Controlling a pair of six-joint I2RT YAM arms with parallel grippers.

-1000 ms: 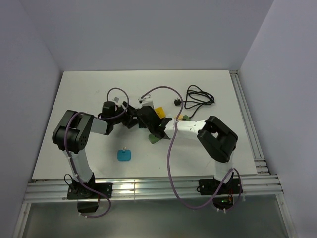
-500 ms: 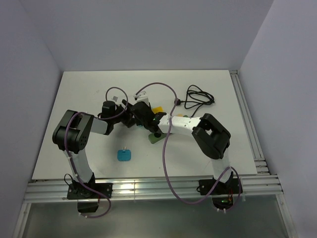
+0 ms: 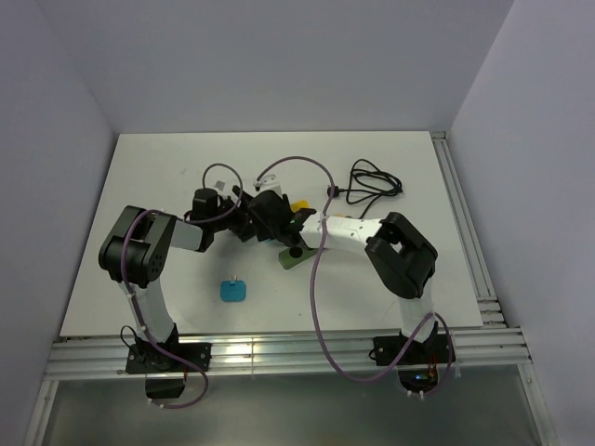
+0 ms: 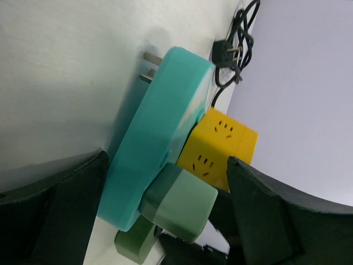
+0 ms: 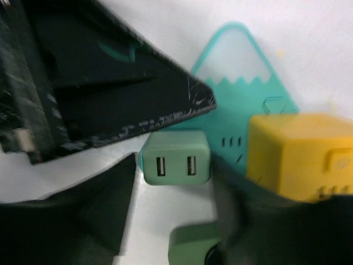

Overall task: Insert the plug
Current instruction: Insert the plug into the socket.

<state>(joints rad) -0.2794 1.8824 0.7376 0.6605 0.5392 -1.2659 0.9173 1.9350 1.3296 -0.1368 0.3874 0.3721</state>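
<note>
White table (image 3: 158,177) seen from above. Near its middle, a teal mountain-shaped plug piece (image 4: 160,143) touches a yellow socket cube (image 4: 220,146) and a pale green charger (image 4: 179,201). A coiled black cable (image 3: 376,179) lies far right. A small blue item (image 3: 232,291) sits near the front.

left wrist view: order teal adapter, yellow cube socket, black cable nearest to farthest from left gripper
1. teal adapter, inside the left gripper
2. yellow cube socket, just behind it, to the right
3. black cable, far back, top right
</note>
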